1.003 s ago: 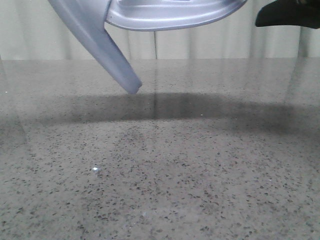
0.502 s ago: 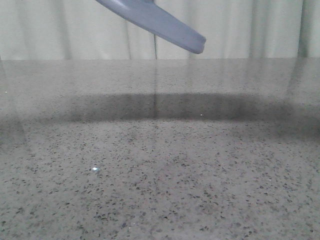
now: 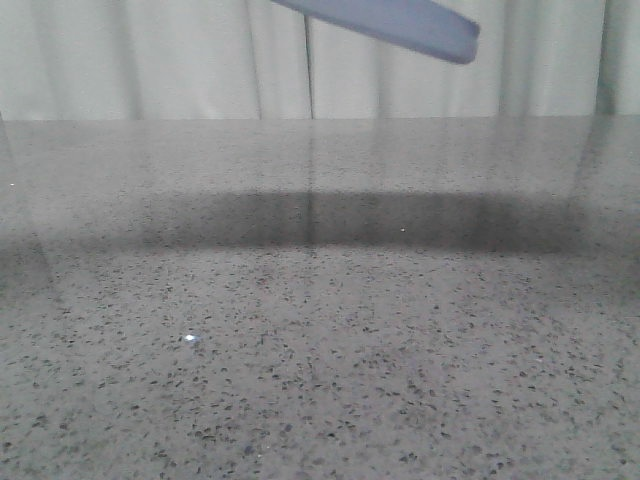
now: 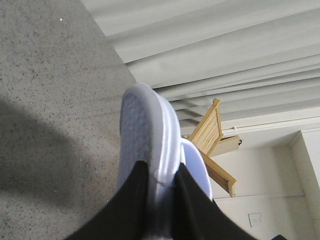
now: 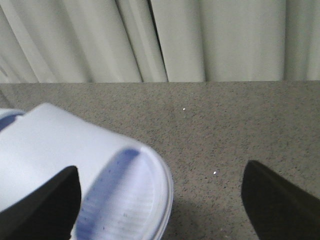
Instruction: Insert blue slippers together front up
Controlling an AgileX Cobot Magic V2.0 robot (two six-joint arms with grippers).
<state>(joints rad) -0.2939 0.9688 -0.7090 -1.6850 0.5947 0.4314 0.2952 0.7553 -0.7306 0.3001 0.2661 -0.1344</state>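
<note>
In the left wrist view my left gripper (image 4: pixel 162 175) is shut on a pale blue slipper (image 4: pixel 142 125), pinching its thick sole edge and holding it in the air above the table. A second pale blue rounded part (image 4: pixel 197 165) shows just behind the far finger; I cannot tell whether it is the strap or the other slipper. In the front view only one slipper edge (image 3: pixel 400 22) shows at the top, high above the table. My right gripper (image 5: pixel 160 200) is open wide above the table, with a slipper's toe end and wide strap (image 5: pixel 100 175) beside one of its fingers (image 5: pixel 50 205).
The grey speckled table (image 3: pixel 320 330) fills the front view, with pale curtains (image 3: pixel 150 60) behind its far edge. A wooden frame (image 4: pixel 212 130) and a wall socket (image 4: pixel 256 219) show in the left wrist view beyond the table.
In the front view the slipper has risen and swung right, from hanging down at upper left to a flat edge at top centre. The dark arm part at top right has left the view.
</note>
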